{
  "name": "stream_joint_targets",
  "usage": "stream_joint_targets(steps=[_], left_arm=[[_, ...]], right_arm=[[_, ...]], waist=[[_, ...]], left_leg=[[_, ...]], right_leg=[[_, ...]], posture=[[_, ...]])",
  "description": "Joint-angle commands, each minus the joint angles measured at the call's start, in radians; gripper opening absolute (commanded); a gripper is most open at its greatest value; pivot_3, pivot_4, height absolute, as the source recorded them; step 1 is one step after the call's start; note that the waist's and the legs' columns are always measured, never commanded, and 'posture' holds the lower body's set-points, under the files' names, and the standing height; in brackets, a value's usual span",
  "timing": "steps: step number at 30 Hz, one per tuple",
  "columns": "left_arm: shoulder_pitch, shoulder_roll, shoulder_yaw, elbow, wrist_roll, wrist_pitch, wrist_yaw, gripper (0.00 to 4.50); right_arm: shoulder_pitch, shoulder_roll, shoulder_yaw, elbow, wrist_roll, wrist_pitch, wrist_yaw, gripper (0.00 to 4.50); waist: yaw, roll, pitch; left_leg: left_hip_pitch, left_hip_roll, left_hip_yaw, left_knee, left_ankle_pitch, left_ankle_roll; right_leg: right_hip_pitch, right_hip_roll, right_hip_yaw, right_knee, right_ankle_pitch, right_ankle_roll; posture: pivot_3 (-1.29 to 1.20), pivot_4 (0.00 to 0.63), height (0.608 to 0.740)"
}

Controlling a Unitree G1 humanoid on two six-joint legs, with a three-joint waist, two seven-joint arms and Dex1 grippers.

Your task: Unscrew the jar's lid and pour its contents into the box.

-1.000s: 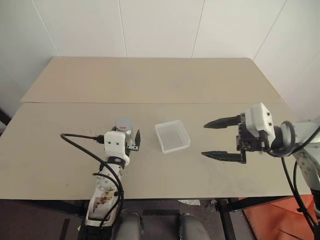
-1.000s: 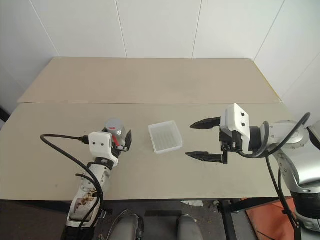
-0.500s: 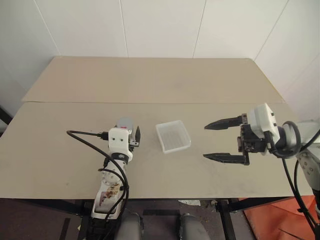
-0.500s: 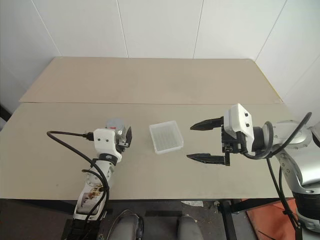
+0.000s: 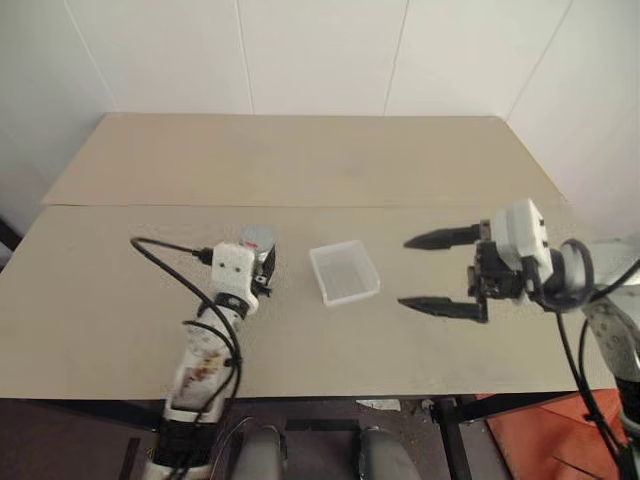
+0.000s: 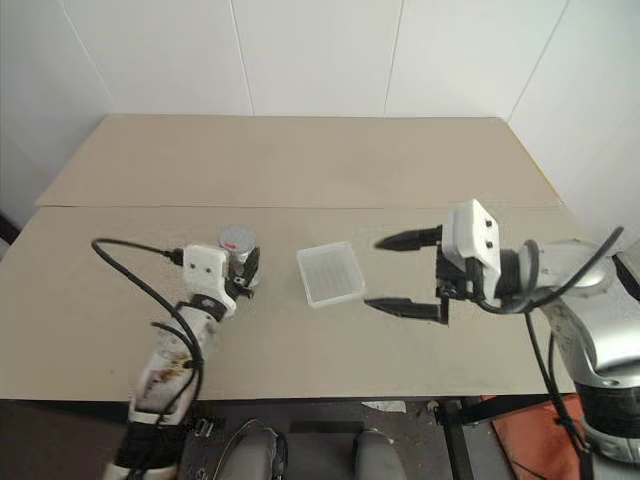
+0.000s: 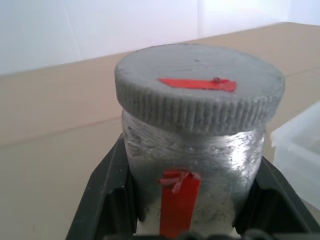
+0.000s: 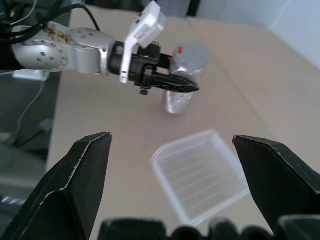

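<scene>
Gripping jar in left gripper jaws | right gripper jaws spread wide, empty

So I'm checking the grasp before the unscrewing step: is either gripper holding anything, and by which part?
The left gripper holds the jar by its body, below the lid. The right gripper is open and holds nothing.

Silver-grey metal arms, white boxy wrist housings with small dark screw holes, black tapered fingers, looping black cables, reddish-brown speckling on left forearm
</scene>
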Motion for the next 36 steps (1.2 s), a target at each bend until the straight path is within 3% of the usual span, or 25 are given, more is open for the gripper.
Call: stream_joint_targets(steps=[1, 7, 13, 22, 32, 36], left_arm=[[-0.088, 0.113, 0.055, -0.038, -0.182, 0.067, -0.225, 1.93], [-0.263, 0.303, 0.063, 0.105, -0.411, 0.186, -0.641, 1.93], [-0.428, 0.341, -0.012, 0.283, -0.425, 0.154, -0.927, 1.93], [-0.521, 0.276, -0.073, 0.403, -0.377, 0.083, -1.042, 1.93], [-0.532, 0.267, -0.071, 0.415, -0.363, 0.047, -1.071, 1.93], [-0.531, 0.268, -0.071, 0.409, -0.364, 0.048, -1.074, 1.93]], right_arm=[[-0.07, 0.056, 0.035, -0.028, 0.014, 0.039, -0.075, 4.5], [-0.252, 0.196, 0.118, 0.016, 0.027, 0.155, -0.191, 4.5], [-0.403, 0.328, 0.196, 0.072, 0.004, 0.256, -0.284, 4.5], [-0.465, 0.422, 0.246, 0.104, -0.02, 0.309, -0.342, 4.5], [-0.48, 0.452, 0.262, 0.167, -0.048, 0.293, -0.324, 4.5], [-0.483, 0.459, 0.254, 0.176, -0.045, 0.286, -0.304, 3.64]], waist=[[-0.001, 0.0, 0.0], [-0.001, 0.001, 0.001], [0.0, 0.001, 0.001], [-0.001, 0.001, 0.001], [-0.005, 0.001, 0.001], [-0.005, 0.001, 0.001]], left_leg=[[0.0, 0.0, 0.0, 0.0, 0.0, 0.0], [-0.002, 0.0, 0.0, 0.0, 0.0, 0.0], [-0.003, 0.0, 0.0, -0.001, 0.0, 0.0], [-0.014, 0.0, 0.0, 0.001, 0.0, 0.0], [-0.015, 0.0, 0.0, 0.001, 0.0, 0.0], [-0.015, 0.0, 0.0, 0.001, 0.0, 0.0]], right_leg=[[0.0, 0.0, 0.0, 0.0, 0.0, 0.0], [-0.002, 0.0, -0.001, -0.001, 0.0, 0.0], [-0.003, 0.0, -0.001, 0.0, 0.0, 0.0], [-0.016, 0.0, 0.0, 0.005, 0.0, 0.0], [-0.017, 0.0, 0.0, 0.004, 0.0, 0.0], [-0.017, 0.0, 0.0, 0.004, 0.0, 0.0]], posture=[[0.0, 0.15, 0.74], [0.0, 0.15, 0.74], [0.0, 0.15, 0.74], [0.0, 0.15, 0.74], [0.0, 0.15, 0.74], [0.0, 0.15, 0.74]])
